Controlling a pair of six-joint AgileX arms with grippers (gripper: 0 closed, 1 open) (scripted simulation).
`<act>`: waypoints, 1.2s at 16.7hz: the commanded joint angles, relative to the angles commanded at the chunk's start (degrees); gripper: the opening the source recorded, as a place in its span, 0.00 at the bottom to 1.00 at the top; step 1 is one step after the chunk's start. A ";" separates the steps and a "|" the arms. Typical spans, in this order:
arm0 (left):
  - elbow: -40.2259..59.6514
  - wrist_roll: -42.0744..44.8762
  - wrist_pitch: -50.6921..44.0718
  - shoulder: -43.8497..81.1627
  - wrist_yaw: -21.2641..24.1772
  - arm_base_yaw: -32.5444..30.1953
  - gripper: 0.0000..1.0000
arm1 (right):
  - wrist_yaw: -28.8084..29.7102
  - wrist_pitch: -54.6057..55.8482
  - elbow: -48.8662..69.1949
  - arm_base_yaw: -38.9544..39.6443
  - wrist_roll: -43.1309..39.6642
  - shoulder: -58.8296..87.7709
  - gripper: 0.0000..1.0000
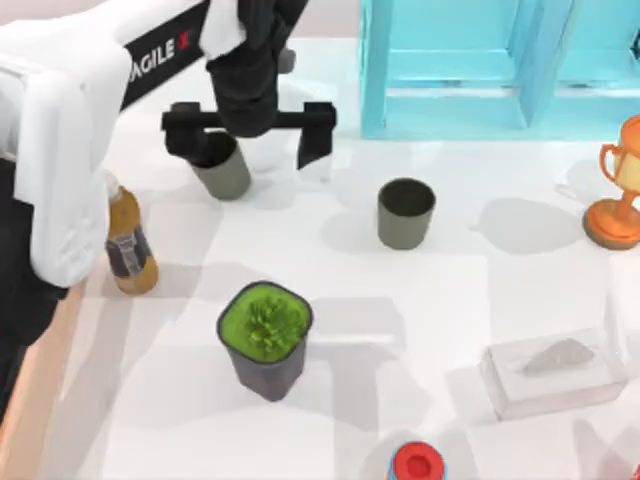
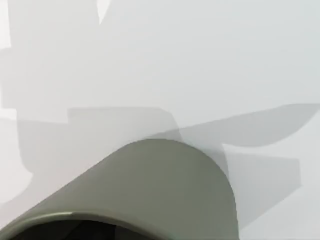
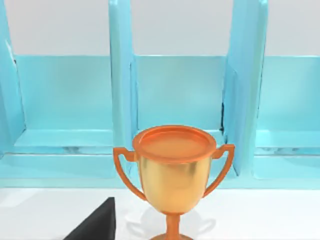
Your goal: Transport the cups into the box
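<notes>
one cup (image 1: 406, 212) upright, the other tipped to the left

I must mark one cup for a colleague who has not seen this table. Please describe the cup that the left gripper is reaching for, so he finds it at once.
Start at the light-blue shelf frame at the table's back edge and go left. There the left gripper, fingers open, straddles an olive-grey cup. An identical second cup stands free nearer the centre, with no arm over it.

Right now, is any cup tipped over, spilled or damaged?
Yes. One cup is tipped to the left between the open left gripper's fingers, the other cup stands upright alone mid-table. Nothing spilled.
</notes>
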 joint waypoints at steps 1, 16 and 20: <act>0.00 0.00 0.00 0.00 0.00 0.00 1.00 | 0.00 0.00 0.00 0.00 0.00 0.00 1.00; 0.00 0.00 0.00 0.00 0.00 0.00 0.00 | 0.00 0.00 0.00 0.00 0.00 0.00 1.00; 0.00 0.00 0.00 0.00 0.00 0.00 0.00 | 0.00 0.00 0.00 0.00 0.00 0.00 1.00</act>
